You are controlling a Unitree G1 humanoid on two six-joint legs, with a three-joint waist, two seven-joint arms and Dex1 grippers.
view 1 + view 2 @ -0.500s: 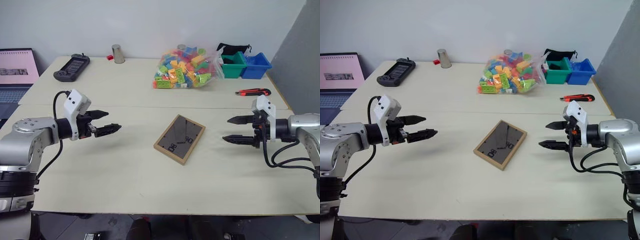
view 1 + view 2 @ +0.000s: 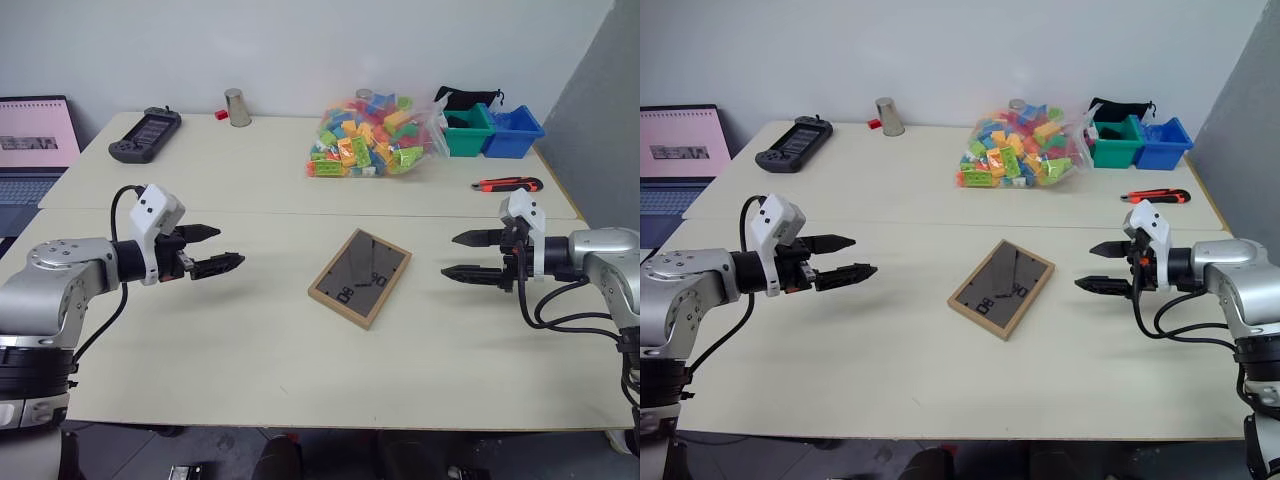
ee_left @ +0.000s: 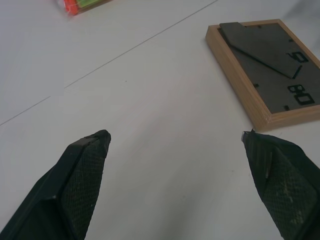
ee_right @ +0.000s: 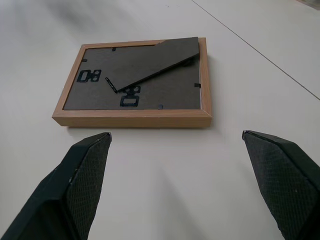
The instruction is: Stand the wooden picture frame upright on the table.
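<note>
Light-wood picture frame (image 2: pixel 359 277), dark-grey back

**Even, soft light; sharp overhead views, softer wrist close-ups**

The scene is brightly and evenly lit from above, with no harsh glare on the matte table (image 2: pixel 250 330). Shadows are faint and diffuse: a soft smudge lies on the tabletop beneath the left gripper (image 2: pixel 220 250) and another beneath the right gripper (image 2: pixel 465 256). Both eye views are crisp from edge to edge, with little visible distortion. In the wrist views the near fingertips (image 4: pixel 90 165) look slightly soft, while the wooden picture frame (image 4: pixel 135 85) stays in focus and casts only a thin shadow along its edge.
</note>
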